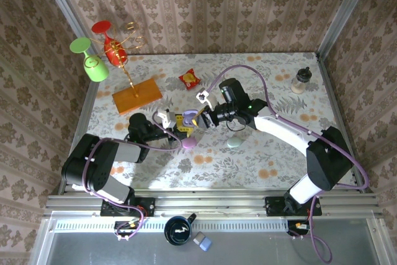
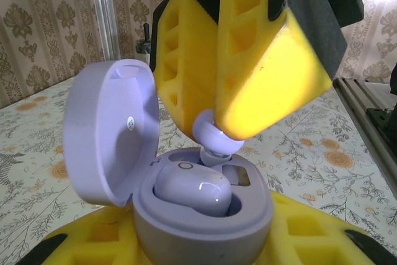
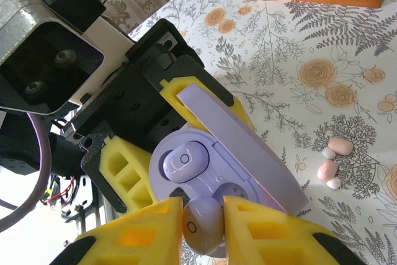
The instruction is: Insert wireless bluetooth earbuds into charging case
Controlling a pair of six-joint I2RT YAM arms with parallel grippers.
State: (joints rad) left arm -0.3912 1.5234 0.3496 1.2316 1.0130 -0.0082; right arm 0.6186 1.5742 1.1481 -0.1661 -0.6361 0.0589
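1. Closest to the right wrist lens are the yellow fingers of my right gripper (image 3: pixel 201 223). They are drawn narrow onto a lilac earbud (image 3: pixel 201 228), which is pinched between their tips.
2. Directly under that bud sits the charging case (image 3: pixel 214 175), also lilac. Its lid (image 3: pixel 248 147) is swung open and stands up along one side.
3. My left gripper (image 2: pixel 205 240) is closed on the case, with its yellow fingers pressed against the base from two opposite sides.
4. Inside the case, a second earbud (image 2: pixel 192 190) lies seated in one well, glossy side up.
5. The well next to it is empty, and the held bud hangs at its mouth with its lower end down at the rim. I cannot tell whether it touches the case yet.
6. Beyond the open lid, apart from the case, a pair of pink earbuds (image 3: pixel 332 161) lies close together on the floral table (image 3: pixel 347 79).
7. From overhead, a closed lilac-pink pebble case (image 1: pixel 189 143) rests just on the near side of the charging case, toward the arm bases. A pale green pebble case (image 1: pixel 234 142) sits off to its right.
8. On the far side of the charging case lies a red-and-yellow snack packet (image 1: pixel 190 79).
9. Far and to the left of the case is an orange wooden board (image 1: pixel 136 95). It carries a rack with a red and a green glass.
10. A small jar (image 1: pixel 301 80) stands well away to the case's right.
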